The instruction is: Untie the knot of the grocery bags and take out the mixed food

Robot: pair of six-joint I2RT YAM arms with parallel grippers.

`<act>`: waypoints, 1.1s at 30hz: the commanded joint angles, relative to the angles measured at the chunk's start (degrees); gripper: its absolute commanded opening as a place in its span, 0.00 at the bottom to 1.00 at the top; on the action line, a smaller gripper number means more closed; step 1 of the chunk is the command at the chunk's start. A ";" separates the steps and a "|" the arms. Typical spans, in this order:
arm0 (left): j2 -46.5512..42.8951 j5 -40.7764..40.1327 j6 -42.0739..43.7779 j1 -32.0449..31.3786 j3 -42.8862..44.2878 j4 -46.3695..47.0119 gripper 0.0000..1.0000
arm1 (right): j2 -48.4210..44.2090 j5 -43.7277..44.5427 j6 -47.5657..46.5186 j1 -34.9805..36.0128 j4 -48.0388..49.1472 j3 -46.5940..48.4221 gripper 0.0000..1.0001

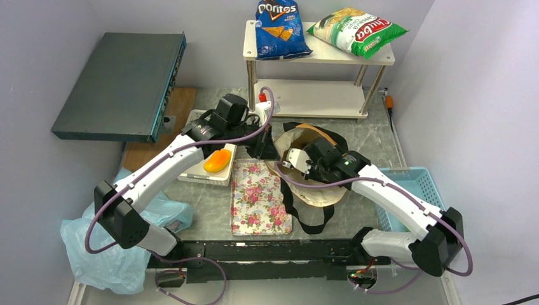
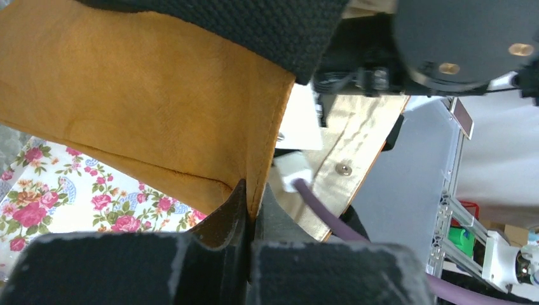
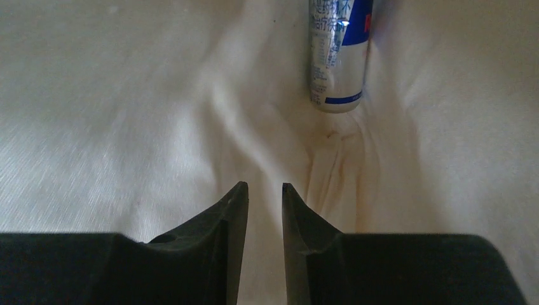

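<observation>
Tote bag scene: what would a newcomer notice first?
The orange-tan tote sits at centre, its rim pinched by the left gripper. The right gripper is inside it, jaws slightly apart and empty, facing a slim silver can lying on the pale lining. An orange-yellow mango sits in a white basket left of the floral tray.

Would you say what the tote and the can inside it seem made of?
The tote: apparently suede-like fabric, matte orange-tan with a fuzzy nap. The can: likely metal, glossy silver with blue print and bright highlights.
</observation>
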 commanded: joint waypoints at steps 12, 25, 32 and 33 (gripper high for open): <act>0.22 11.87 5.61 0.87 5.37 -2.65 0.00 | 5.65 0.24 -4.36 -7.68 8.72 0.14 0.51; 4.09 17.94 8.02 1.67 7.82 -7.21 0.00 | 18.13 -5.59 -4.78 -9.87 15.41 1.95 0.57; 5.63 20.55 9.45 2.60 9.62 -9.45 0.00 | 23.76 -11.36 -8.52 -13.05 12.89 2.91 0.58; 5.87 20.97 9.67 2.75 10.17 -9.87 0.00 | 23.68 -11.12 -9.13 -13.47 13.45 2.18 0.58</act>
